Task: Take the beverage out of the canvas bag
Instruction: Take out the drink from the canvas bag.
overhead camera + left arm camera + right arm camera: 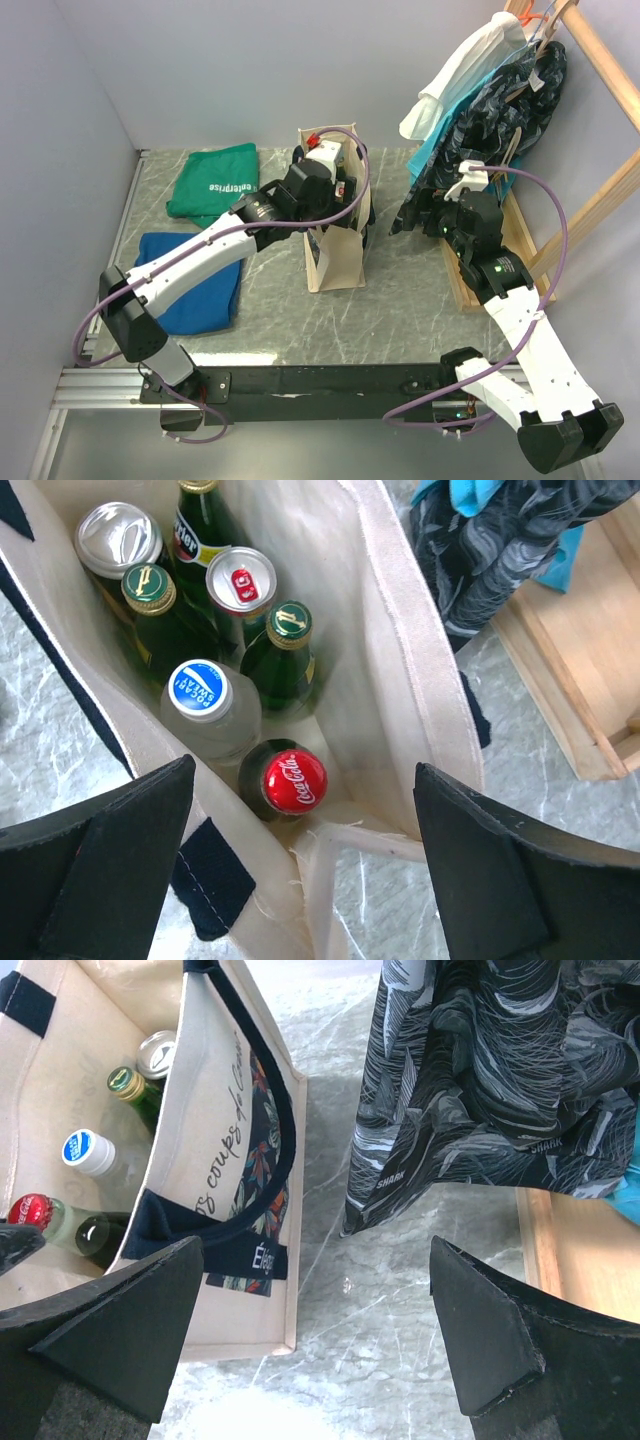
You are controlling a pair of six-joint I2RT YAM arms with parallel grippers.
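Note:
The cream canvas bag (336,255) with navy handles stands upright mid-table. My left gripper (318,182) hovers open above its mouth, holding nothing. In the left wrist view, the left gripper (305,870) sits over the bag's near corner. Inside the bag (395,670) stand a red-capped Coca-Cola bottle (295,780), a blue-and-white-capped Pocari Sweat bottle (197,689), green glass bottles (289,623) and two cans (241,580). My right gripper (455,218) is open and empty, right of the bag. In its own view the right gripper (315,1330) is over bare tabletop beside the bag (235,1150).
A green cloth (215,178) and a blue cloth (195,275) lie folded left of the bag. Dark patterned and light garments (490,130) hang on a wooden rack (500,262) at the right, close to my right gripper. Grey walls enclose the table.

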